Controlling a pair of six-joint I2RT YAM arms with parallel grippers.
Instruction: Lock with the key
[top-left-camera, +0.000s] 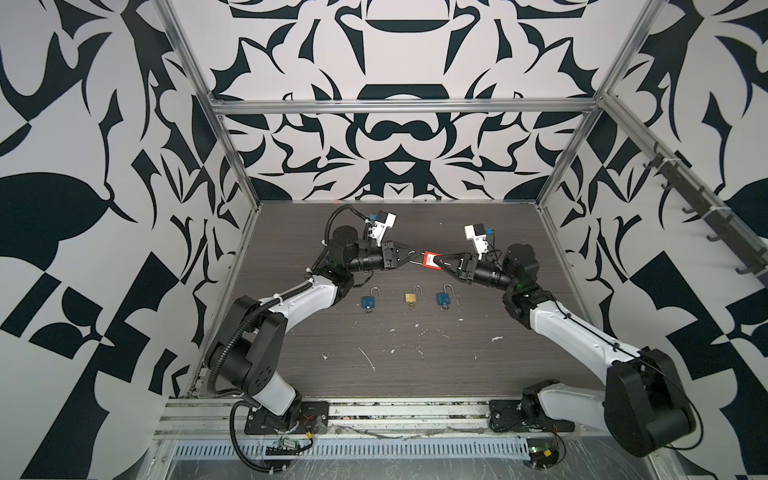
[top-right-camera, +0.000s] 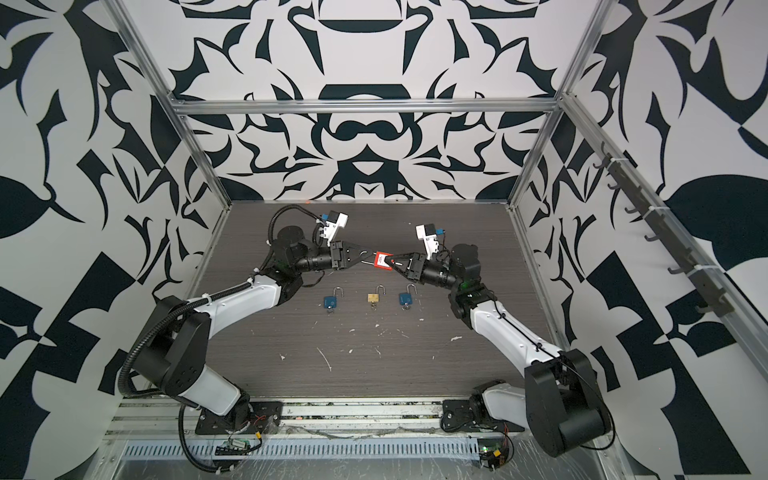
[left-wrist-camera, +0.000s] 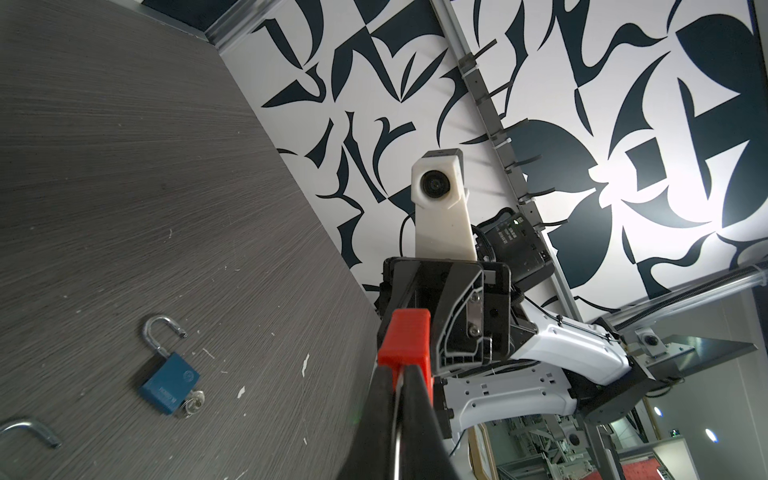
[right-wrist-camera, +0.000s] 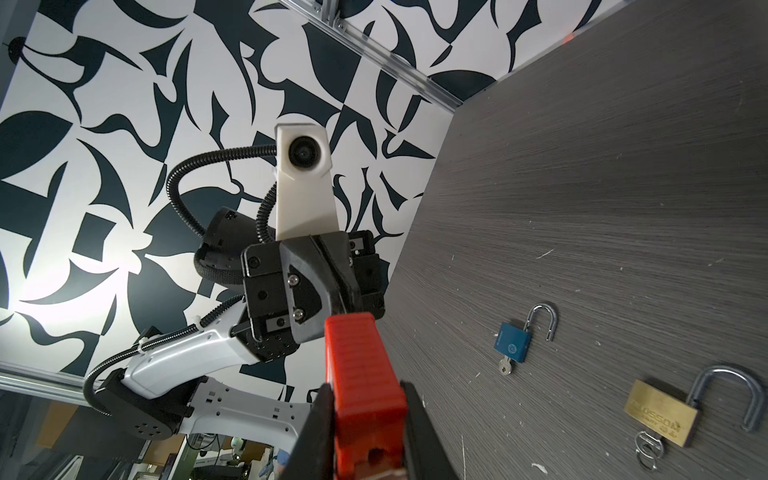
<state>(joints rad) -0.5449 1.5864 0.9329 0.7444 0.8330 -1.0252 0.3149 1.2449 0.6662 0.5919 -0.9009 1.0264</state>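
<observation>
Padlock (top-left-camera: 427, 261) between left tool (top-left-camera: 410, 257) and right tool (top-left-camera: 439, 262)

A red padlock (top-left-camera: 428, 262); brass padlock (top-left-camera: 411, 297); grey table (top-left-camera: 415, 365).

front half of the table (top-left-camera: 395, 365) is wide open, only paint flecks, loads of room to pass. mid-table sits a row of three: left blue padlock (top-left-camera: 368, 301), brass padlock (top-left-camera: 412, 297), right blue padlock (top-left-camera: 443, 298), well apart, with clear gaps between them. just behind that row, off the surface, the left gripper (top-left-camera: 409, 258) and right gripper (top-left-camera: 439, 262) meet tip to tip on the red padlock (top-left-camera: 428, 261), so the middle's blocked. the back strip is bare.
</observation>
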